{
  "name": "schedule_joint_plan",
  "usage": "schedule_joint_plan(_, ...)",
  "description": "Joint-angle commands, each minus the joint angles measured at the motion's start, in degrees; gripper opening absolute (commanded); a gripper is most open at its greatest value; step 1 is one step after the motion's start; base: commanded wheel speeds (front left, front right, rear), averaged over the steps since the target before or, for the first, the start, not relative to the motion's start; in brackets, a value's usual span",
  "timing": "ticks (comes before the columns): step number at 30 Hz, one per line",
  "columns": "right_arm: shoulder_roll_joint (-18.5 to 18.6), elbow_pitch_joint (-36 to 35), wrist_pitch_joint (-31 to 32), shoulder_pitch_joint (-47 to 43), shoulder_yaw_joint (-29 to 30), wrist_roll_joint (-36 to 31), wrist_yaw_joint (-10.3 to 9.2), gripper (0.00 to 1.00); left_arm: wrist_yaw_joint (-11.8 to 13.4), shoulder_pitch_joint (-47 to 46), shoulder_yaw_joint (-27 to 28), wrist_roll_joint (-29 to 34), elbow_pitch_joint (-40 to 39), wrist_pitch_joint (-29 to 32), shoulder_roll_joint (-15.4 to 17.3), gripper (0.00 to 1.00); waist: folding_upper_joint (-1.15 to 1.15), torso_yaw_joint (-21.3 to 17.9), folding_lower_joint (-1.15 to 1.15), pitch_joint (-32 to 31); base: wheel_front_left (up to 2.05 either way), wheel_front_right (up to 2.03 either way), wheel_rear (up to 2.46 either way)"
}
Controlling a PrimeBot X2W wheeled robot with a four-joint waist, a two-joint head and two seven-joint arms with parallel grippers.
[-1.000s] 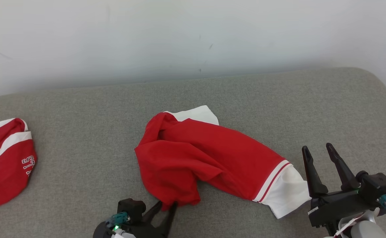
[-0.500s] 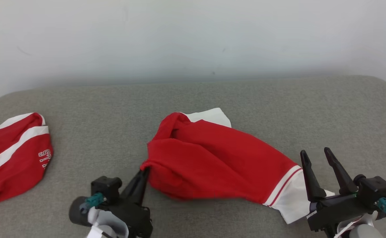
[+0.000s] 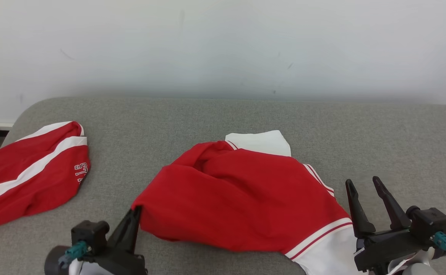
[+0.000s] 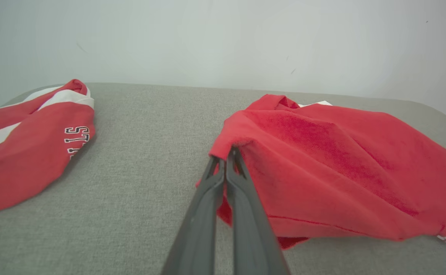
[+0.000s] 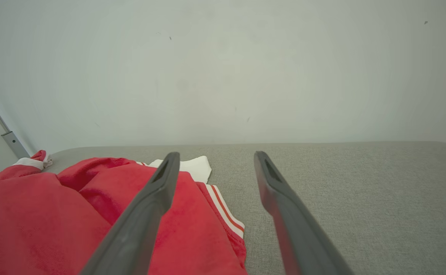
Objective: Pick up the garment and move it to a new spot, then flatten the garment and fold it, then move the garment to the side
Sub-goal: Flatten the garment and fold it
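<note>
head view: left gripper [image 3: 135,212] pinched shut on garment [image 3: 238,198] corner, mid bench [image 3: 207,114] near front edge; right gripper [image 3: 362,181] open, empty; grasp made, relocate, flatten, fold, side move pending

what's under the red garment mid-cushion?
The crumpled red garment with white cuffs lies on the grey woven cushion. Below the corner pinched by the left gripper, cushion shows. Beneath the rest: covered.

Bright, even light; soft shadows; wall perhaps slightly hazy.
</note>
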State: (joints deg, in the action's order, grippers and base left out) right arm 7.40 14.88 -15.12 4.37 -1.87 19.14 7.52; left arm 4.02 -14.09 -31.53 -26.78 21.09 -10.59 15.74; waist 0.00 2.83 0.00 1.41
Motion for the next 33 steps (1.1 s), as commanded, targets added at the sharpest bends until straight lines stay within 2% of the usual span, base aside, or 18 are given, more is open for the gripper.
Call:
schedule_joint_plan(1,0.3,0.1,-0.1,0.2,0.0,0.3,-0.06,1.0,-0.3,0.8,-0.1,-0.6,-0.2,0.2,0.2,0.0,0.0,0.2,0.0,0.1,0.0,0.0,0.0)
schedule_joint_plan(11,0.8,0.5,-0.1,1.1,-0.7,0.5,-0.06,1.0,-3.7,2.7,-2.2,-3.6,8.1,1.1,-2.4,0.0,0.0,-0.3,0.0,0.7,0.0,0.0,0.0)
schedule_joint_plan(12,0.9,0.5,-0.1,1.2,-0.7,0.6,-0.06,1.0,-3.8,2.3,-2.1,-3.8,8.7,0.7,-2.6,0.14,0.0,-0.4,0.0,0.8,0.0,0.0,0.0)
schedule_joint_plan(13,0.9,0.4,-0.1,1.2,-0.6,0.6,-0.06,1.0,-3.6,1.9,-1.6,-4.0,9.2,-0.1,-2.7,0.41,0.0,-0.4,0.0,0.8,0.0,0.0,0.0)
schedule_joint_plan(14,0.9,0.4,-0.1,1.2,-0.5,0.6,-0.06,1.0,-3.0,1.6,-1.0,-4.0,9.7,-0.7,-2.7,1.0,0.0,-0.4,0.0,0.8,0.0,0.0,0.0)
schedule_joint_plan(20,0.8,0.3,-0.1,1.0,-0.1,0.3,-0.06,1.0,-1.0,0.4,1.0,-3.1,9.9,-3.2,-1.8,1.0,0.0,-0.2,0.0,0.7,0.0,0.0,0.0)
schedule_joint_plan(33,0.5,0.2,-0.1,1.0,0.1,0.2,-0.06,1.0,1.0,2.6,4.1,-4.6,7.8,-4.2,0.1,1.0,0.0,0.4,0.0,1.0,0.0,0.0,0.0)
